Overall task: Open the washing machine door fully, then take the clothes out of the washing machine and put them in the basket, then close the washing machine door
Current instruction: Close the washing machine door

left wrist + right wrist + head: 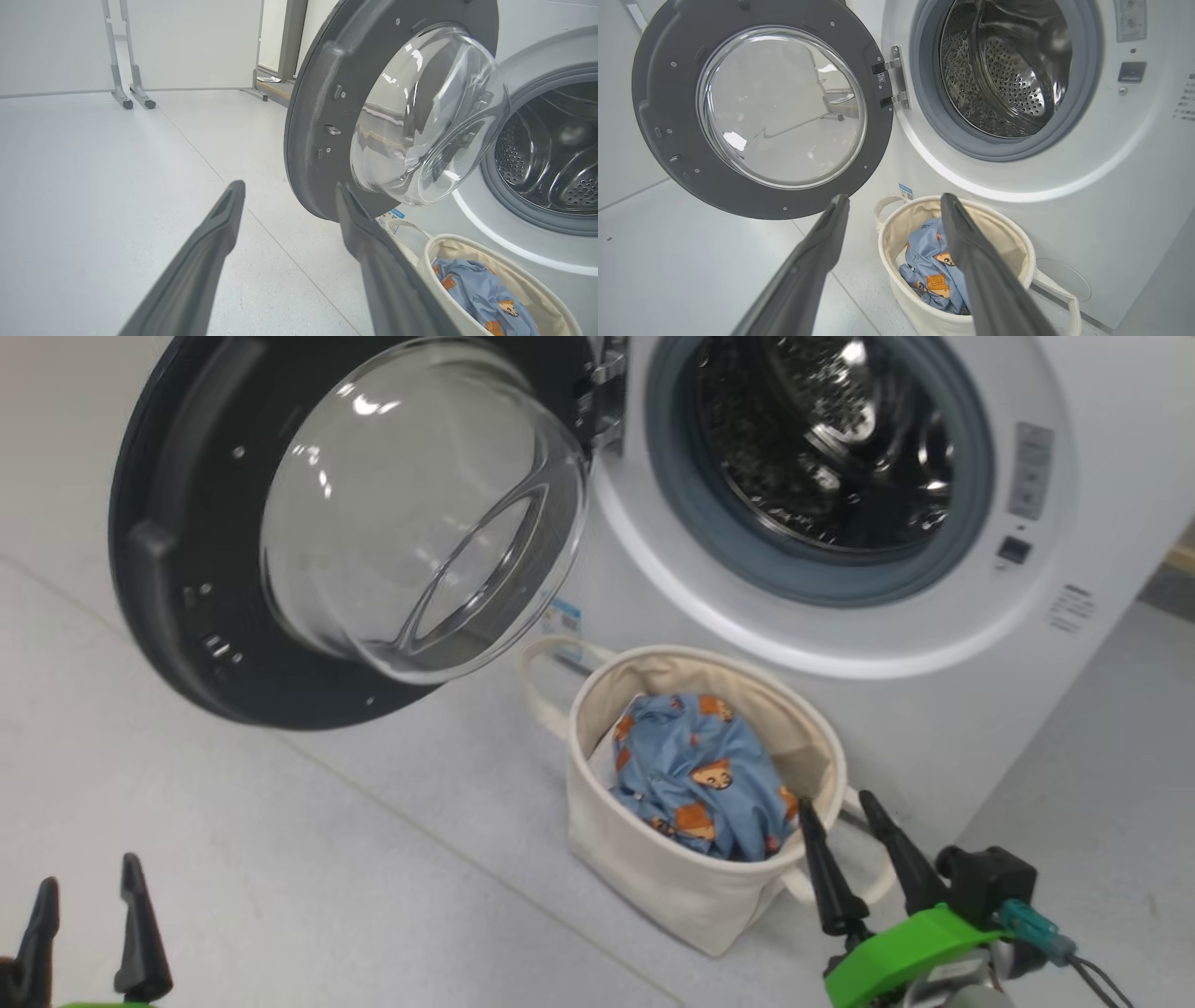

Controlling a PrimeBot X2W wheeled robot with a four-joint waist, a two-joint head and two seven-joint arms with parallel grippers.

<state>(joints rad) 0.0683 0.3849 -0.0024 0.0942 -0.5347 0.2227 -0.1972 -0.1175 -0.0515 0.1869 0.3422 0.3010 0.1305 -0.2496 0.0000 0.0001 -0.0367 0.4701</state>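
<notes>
My left gripper and right gripper are both open and empty. The washing machine door stands open up ahead, closer to my left one.

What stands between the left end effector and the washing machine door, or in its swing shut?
Nothing visible between the open left end effector and the washing machine door. The basket stands on the floor below the opening of the washing machine; the door's lower rim looks to pass above it, but clearance is uncertain.
</notes>
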